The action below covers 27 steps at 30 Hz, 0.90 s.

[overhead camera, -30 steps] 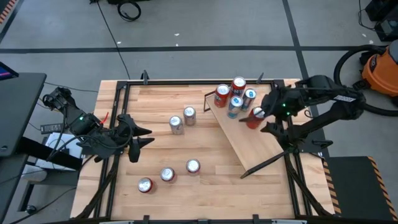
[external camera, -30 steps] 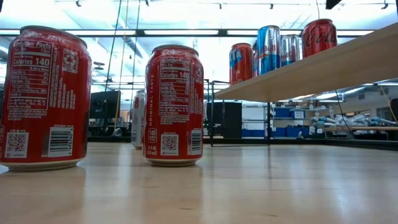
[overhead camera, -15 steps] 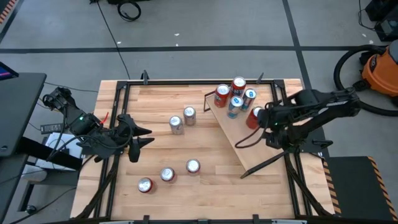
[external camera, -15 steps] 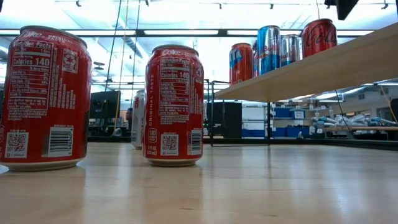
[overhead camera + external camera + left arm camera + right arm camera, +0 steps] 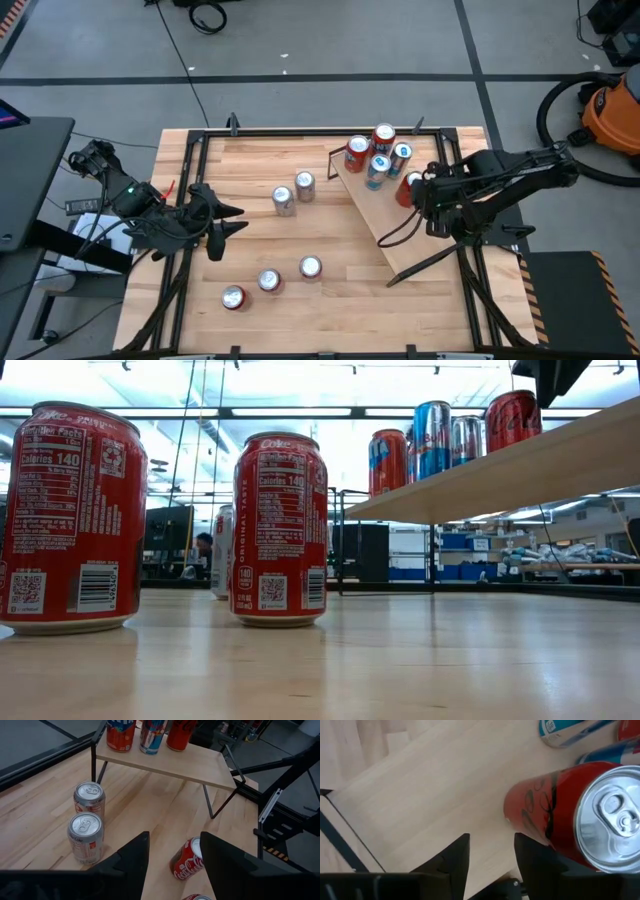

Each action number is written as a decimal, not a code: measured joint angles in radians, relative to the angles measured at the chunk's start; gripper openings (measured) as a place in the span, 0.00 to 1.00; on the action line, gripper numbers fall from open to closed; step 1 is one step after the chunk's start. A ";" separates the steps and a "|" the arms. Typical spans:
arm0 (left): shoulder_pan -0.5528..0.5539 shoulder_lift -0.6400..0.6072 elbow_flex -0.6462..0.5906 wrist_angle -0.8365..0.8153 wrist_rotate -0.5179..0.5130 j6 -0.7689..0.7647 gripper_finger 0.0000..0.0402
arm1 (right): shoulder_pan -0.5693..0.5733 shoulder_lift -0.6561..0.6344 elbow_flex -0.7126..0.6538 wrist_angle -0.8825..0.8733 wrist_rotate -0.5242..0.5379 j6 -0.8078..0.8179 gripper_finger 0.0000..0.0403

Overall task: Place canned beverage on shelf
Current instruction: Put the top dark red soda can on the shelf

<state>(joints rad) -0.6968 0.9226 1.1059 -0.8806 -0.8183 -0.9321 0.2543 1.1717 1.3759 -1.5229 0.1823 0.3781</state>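
Observation:
A red can (image 5: 555, 820) stands upright on the sloped light wood shelf (image 5: 405, 240), near its right edge (image 5: 408, 187). Several more cans (image 5: 377, 155) stand at the shelf's far end. My right gripper (image 5: 490, 852) hangs over the shelf board just beside the red can, pointing steeply down, open with only bare board between its fingers. In the low view it shows dark at the top right (image 5: 550, 375). My left gripper (image 5: 227, 225) waits open at the table's left, above the tabletop (image 5: 172, 855). My right gripper has one finger (image 5: 532, 855) right beside the red can's lower side (image 5: 517, 822). Whether that finger touches the can, I cannot tell. The can is not between the fingers and stands on the shelf.
Two cans (image 5: 294, 193) stand mid-table, and several more (image 5: 268, 280) sit toward the near left, all upright. A black cable loop (image 5: 393, 230) hangs over the shelf board. A black frame (image 5: 300, 130) rims the table.
My right gripper has come down toward the shelf and swung a little toward the table's near edge, ending beside the red can. The red can has stayed upright on the shelf.

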 joint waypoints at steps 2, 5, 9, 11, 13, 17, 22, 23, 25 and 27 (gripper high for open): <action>0.000 0.000 0.000 0.000 0.000 0.000 0.46 | 0.000 0.000 -0.014 0.012 0.001 -0.007 0.40; 0.000 0.000 0.000 0.000 0.000 0.001 0.46 | 0.000 0.000 -0.041 0.036 0.001 -0.014 0.40; 0.000 0.000 0.000 0.000 0.000 0.000 0.46 | 0.000 0.000 -0.073 0.069 0.006 -0.033 0.40; 0.000 0.000 0.000 0.000 0.000 0.000 0.46 | 0.000 0.000 -0.084 0.084 0.006 -0.034 0.40; 0.000 0.000 0.000 0.001 0.000 -0.005 0.46 | 0.000 0.000 -0.093 0.089 0.006 -0.034 0.41; 0.000 0.000 0.000 0.001 0.000 -0.008 0.46 | -0.001 0.000 -0.099 0.089 0.009 -0.033 0.44; 0.000 0.000 0.000 0.001 0.000 -0.002 0.46 | -0.001 0.000 -0.099 0.085 0.035 -0.033 0.47; 0.000 0.000 0.000 0.001 0.000 -0.002 0.46 | -0.001 0.000 -0.099 0.085 0.039 -0.033 0.48; 0.000 0.000 0.000 0.001 0.000 -0.001 0.46 | -0.001 0.000 -0.099 0.082 0.051 -0.032 0.48; 0.000 0.000 0.000 0.000 0.000 0.000 0.46 | -0.001 0.000 -0.099 0.078 0.065 -0.025 0.48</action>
<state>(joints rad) -0.6968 0.9226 1.1057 -0.8802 -0.8185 -0.9325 0.2531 1.1714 1.2774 -1.4448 0.2475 0.3534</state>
